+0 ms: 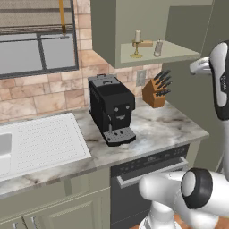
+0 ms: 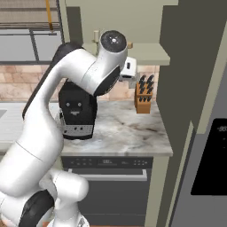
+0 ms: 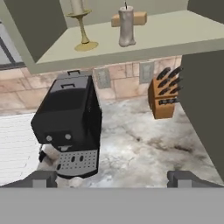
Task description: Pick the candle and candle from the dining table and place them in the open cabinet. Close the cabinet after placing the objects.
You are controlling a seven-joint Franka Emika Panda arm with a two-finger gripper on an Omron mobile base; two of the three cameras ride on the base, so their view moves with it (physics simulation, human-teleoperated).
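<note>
The cream candle on its gold stemmed holder (image 1: 137,43) (image 3: 81,26) stands on the shelf of the open cabinet (image 1: 179,53) (image 3: 175,30). The stubby pale-grey candle (image 1: 158,48) (image 3: 126,27) stands upright to its right on the same shelf. My gripper (image 1: 199,67) (image 3: 116,181) hovers in front of the shelf and a little below it. It is open, with nothing between its fingers. The cabinet door (image 1: 188,94) (image 3: 205,109) (image 2: 186,66) stands swung out on the right. The dining table is out of view.
A small wooden block (image 3: 135,18) lies at the back of the shelf. Below on the marble counter (image 1: 165,127) stand a black coffee machine (image 1: 112,109) and a knife block (image 1: 154,91). A white sink (image 1: 36,143) is at left, a dishwasher (image 1: 147,172) underneath.
</note>
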